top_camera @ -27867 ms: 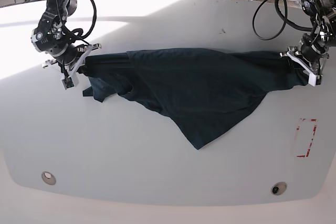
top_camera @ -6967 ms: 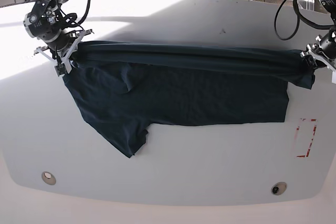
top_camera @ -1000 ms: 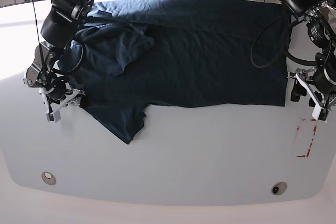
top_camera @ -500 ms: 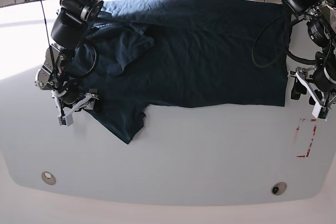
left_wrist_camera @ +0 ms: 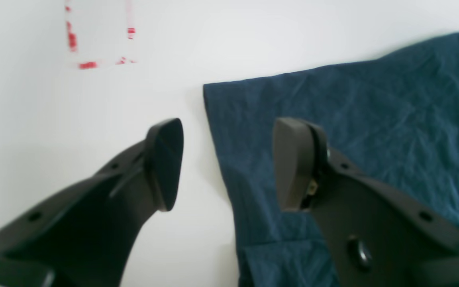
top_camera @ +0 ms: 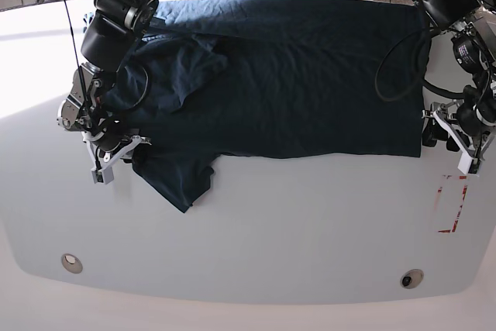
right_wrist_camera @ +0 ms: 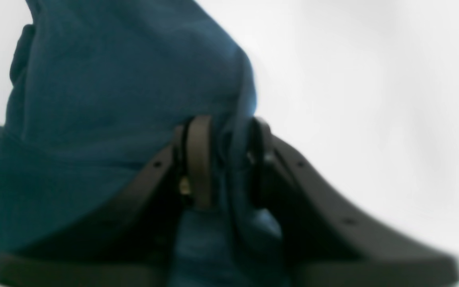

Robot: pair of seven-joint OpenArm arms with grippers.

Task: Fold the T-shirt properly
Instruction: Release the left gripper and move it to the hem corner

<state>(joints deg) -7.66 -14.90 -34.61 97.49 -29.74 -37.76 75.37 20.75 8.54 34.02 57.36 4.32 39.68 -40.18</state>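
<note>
white surface (top_camera: 256, 230), right pincer (right_wrist_camera: 223, 159) pinching t-shirt (top_camera: 294, 75) sleeve, left pincer (left_wrist_camera: 225, 163) wide; thin grip might slip when lifted.

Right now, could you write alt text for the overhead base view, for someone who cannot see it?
A dark navy T-shirt lies spread across a white table, one sleeve hanging toward the near edge. The right gripper pinches the cloth by that sleeve, while the left gripper hovers open at the shirt's opposite corner, beside a red-marked rectangle.
</note>
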